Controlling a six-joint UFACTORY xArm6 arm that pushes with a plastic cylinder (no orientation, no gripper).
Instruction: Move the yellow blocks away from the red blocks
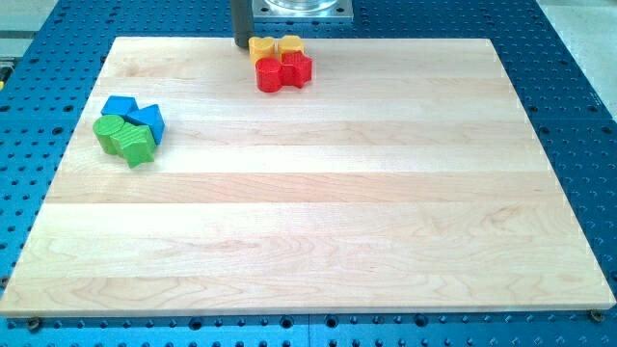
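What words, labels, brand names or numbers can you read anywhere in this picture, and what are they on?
None: no text, label, brand, number or sign can be read.
The yellow blocks, red blocks, blue blocks and green blocks are plain.
The board shows only wood grain.
The blue table shows only holes.
The metal plate at the top and my tip carry no marking.
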